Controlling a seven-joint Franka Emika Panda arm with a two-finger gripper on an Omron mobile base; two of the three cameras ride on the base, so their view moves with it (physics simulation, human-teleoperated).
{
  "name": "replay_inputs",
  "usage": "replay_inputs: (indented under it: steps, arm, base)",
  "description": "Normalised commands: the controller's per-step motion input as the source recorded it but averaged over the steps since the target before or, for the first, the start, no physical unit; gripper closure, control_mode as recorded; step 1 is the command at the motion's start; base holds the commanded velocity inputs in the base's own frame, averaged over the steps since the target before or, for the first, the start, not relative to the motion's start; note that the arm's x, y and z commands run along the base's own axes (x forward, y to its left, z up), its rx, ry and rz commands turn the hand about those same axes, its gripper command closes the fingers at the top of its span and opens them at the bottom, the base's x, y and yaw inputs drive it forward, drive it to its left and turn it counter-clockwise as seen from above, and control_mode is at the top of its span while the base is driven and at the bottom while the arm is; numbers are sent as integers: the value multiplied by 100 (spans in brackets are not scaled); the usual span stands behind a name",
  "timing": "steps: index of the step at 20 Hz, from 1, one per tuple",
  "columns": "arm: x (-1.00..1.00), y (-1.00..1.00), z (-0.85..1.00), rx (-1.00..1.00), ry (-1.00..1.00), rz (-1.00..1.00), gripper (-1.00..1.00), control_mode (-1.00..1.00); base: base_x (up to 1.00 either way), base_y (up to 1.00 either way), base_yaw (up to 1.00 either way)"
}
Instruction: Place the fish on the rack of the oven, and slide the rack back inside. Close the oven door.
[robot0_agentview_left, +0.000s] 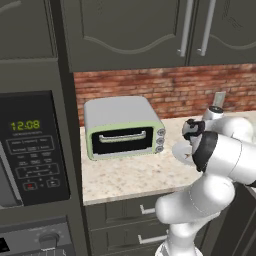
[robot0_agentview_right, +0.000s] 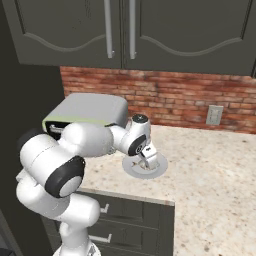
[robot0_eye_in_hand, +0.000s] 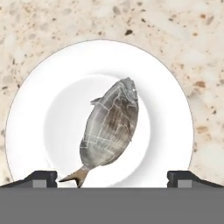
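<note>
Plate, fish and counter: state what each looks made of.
Plate: likely glazed ceramic, plain smooth white with a raised rim. Fish: raw-looking, grey scaled skin with a tail fin. Counter: speckled beige stone, perhaps granite, judging by its dark flecks.

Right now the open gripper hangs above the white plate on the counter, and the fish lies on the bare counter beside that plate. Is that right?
Not quite. The hand view shows the fish lying on the white plate, in its middle, not beside it. The rest holds: the gripper is open above the plate, which sits on the speckled counter.
</note>
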Motion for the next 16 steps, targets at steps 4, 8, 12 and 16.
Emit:
replay_inputs:
  steps: [4,8,12,16]
  arm:
    - [20,-13,-40,2,0,-12,-100,-100]
    - [21,-13,-39,3,0,-11,-100,-100]
    - [16,-8,-37,4,0,-9,-100,-100]
    - [4,-4,-41,4,0,-7,100,-100]
  base:
    - [0,0,0]
    - [0,0,0]
    - [0,0,0]
    - [0,0,0]
